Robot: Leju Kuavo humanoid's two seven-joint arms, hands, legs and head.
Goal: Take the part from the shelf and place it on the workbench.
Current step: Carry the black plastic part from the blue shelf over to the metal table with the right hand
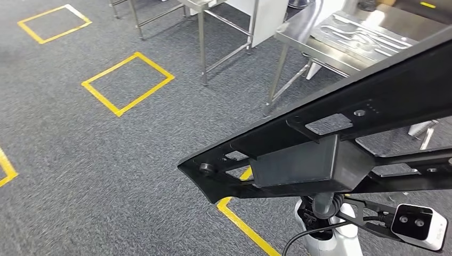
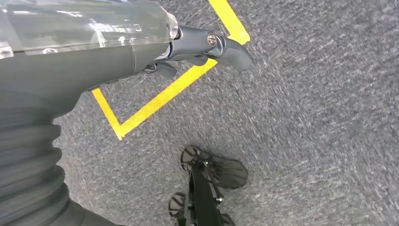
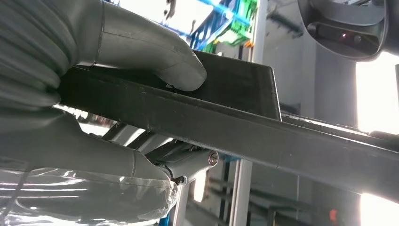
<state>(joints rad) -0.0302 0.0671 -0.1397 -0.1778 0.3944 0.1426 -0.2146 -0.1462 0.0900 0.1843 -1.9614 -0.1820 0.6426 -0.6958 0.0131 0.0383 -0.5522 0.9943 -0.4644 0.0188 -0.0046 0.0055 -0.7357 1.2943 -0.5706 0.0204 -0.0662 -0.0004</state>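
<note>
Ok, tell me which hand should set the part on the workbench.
The right hand: it already grips the long black part, thumb pressed on top. The left hand hangs over the carpet, holding nothing.

The part (image 1: 320, 144) is a long black metal frame with holes, tilted, held up above the grey floor.

Setting: industrial workshop or factory test floor. Grey speckled carpet floor (image 1: 80, 160) marked with yellow taped rectangular outlines (image 1: 128, 82), more beyond it toward the far left. Right of that outline stands a stainless-steel workbench on thin metal legs (image 1: 298, 40), carrying a moulded grey metal tray with curved recesses (image 1: 362, 34). Further steel table frames (image 1: 213, 32) behind the outline. Right wrist view, blurred: possibly blue and green racking (image 3: 226, 23).
</note>
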